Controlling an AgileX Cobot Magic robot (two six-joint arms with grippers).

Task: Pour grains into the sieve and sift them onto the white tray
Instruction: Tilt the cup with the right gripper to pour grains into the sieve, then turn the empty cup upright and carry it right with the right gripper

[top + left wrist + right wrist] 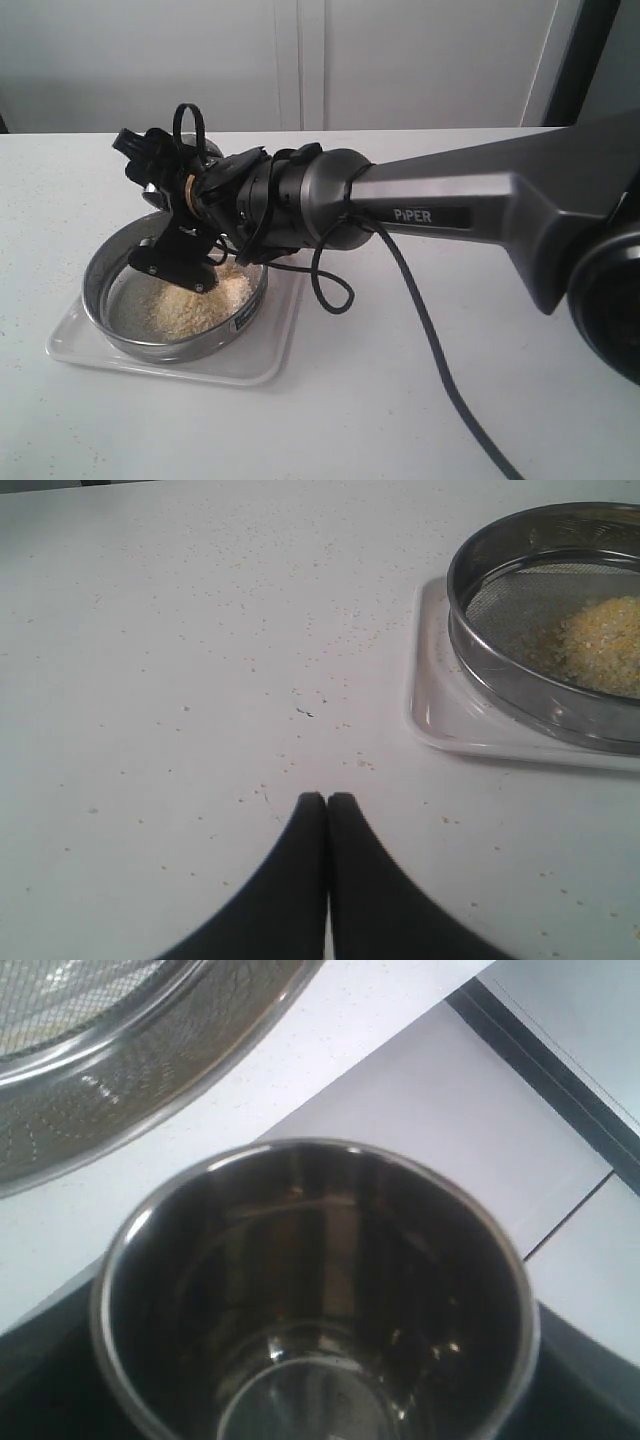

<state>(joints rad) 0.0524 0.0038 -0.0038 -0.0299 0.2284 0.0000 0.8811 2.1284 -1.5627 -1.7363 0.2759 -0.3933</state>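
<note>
Steel cup (320,1300), empty, tilted in the wide-set right gripper (160,205) over the sieve (170,340); clipping its rim could scatter grains (200,300); left gripper (327,805) closed, idle.

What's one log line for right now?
right end effector: holds empty steel cup at sieve | grains: in sieve | sieve: on white tray | left end effector: shut, empty

The one word that can be read is "PiPER", in pale letters on a dark strip (447,215) along the side of the grey robot arm (500,180), right of centre in the exterior view. At lower left, the sieve (150,350) has a small dark label (246,313) on its side wall, its print too small to read. Nothing legible shows in either wrist view.
</note>
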